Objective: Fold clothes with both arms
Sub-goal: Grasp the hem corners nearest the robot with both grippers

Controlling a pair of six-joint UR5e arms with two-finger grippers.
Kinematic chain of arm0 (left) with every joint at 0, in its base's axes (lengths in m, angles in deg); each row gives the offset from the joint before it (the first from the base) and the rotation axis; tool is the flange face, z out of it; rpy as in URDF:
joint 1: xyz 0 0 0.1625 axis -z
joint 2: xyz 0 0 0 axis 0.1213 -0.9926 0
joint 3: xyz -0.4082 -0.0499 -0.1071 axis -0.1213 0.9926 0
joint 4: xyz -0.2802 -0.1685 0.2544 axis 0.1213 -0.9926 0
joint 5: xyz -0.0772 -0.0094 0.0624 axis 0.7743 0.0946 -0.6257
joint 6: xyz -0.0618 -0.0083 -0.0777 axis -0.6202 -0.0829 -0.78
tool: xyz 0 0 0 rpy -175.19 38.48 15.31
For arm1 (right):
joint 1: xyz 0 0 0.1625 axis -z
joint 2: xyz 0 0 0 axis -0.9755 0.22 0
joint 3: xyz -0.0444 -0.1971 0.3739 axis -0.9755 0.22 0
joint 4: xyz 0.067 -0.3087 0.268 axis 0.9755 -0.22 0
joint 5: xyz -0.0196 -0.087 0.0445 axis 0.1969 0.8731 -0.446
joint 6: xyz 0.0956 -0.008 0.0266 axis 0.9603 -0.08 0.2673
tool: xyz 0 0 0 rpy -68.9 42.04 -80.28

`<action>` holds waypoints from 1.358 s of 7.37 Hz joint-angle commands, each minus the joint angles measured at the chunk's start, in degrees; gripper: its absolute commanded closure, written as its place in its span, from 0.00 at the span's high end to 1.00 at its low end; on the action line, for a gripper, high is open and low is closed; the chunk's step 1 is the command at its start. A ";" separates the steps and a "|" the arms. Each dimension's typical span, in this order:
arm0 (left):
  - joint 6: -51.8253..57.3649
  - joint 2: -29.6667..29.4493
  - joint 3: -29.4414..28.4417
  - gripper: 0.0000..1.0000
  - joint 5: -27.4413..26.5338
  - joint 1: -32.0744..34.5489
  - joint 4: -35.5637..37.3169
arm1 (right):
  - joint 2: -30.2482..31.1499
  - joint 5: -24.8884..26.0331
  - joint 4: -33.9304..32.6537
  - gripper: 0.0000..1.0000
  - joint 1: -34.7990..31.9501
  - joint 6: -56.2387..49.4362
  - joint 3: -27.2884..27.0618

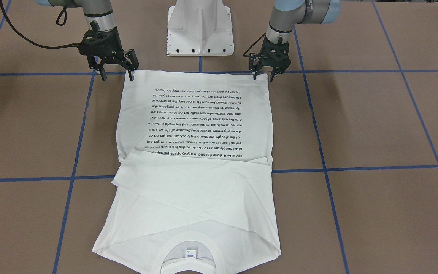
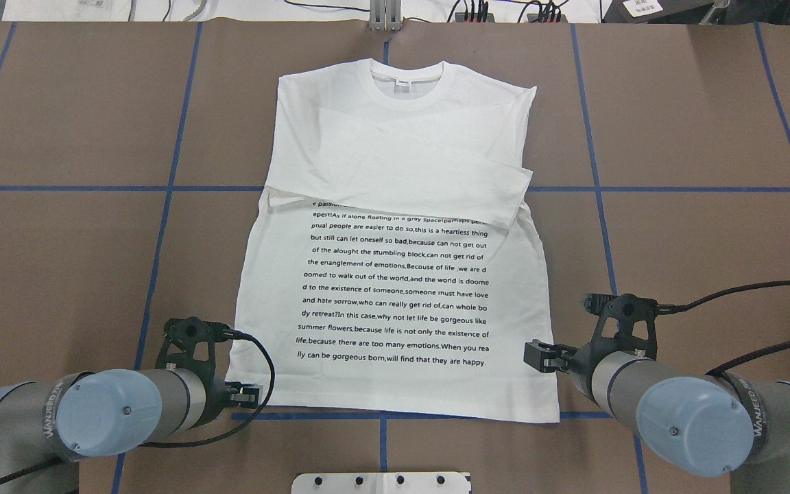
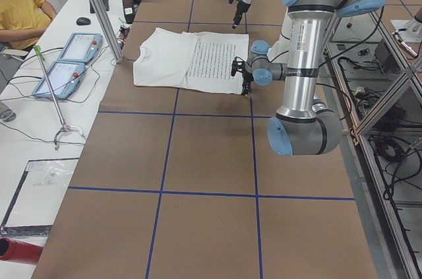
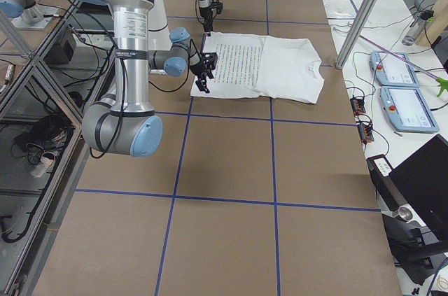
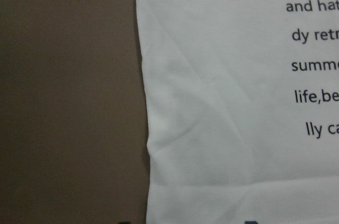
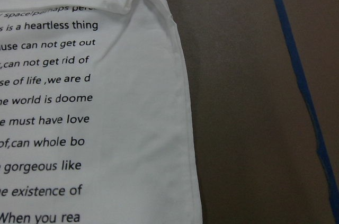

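Exterior front-facing view has the white T-shirt flat in the middle of the table, hem toward the robot-side edge, collar toward the operators' edge, sleeves folded across the chest. At the hem corners the right gripper and left gripper stand spread, holding nothing. Each should likely pinch both layers squarely, then lift level together.

Robotics lab, no question. A big brown-covered table is ruled into squares by blue tape lines. The left arm and right arm, tubular industrial machines with light-blue joint caps, flank a white pedestal. Two control pendants lie on the side bench by an aluminium post. An operator in yellow sits there, and cables tangle beneath the frame.
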 commanded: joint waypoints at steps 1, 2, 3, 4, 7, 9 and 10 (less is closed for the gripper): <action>0.00 0.04 -0.10 0.46 0.00 -0.04 0.01 | -0.03 0.00 0.00 1.00 0.05 0.00 0.25; 0.00 0.04 -0.10 0.40 0.00 -0.04 0.01 | -0.03 0.00 0.00 1.00 0.05 0.00 0.43; 0.00 0.04 -0.10 0.21 0.00 -0.04 0.01 | -0.03 0.00 0.00 1.00 0.05 0.00 0.69; 0.00 -0.05 0.16 0.00 0.00 -0.04 0.01 | 0.05 0.18 0.00 1.00 0.13 0.09 0.69; 0.70 -0.66 1.65 0.00 0.09 0.40 0.01 | 0.58 1.23 0.61 1.00 0.92 1.13 0.61; 0.70 -0.75 3.15 0.00 0.00 0.84 -0.17 | 0.58 4.20 1.14 1.00 4.42 7.44 0.61; 0.70 -0.75 3.50 0.00 -0.17 1.45 -0.17 | 1.02 6.14 1.93 1.00 6.70 10.69 0.69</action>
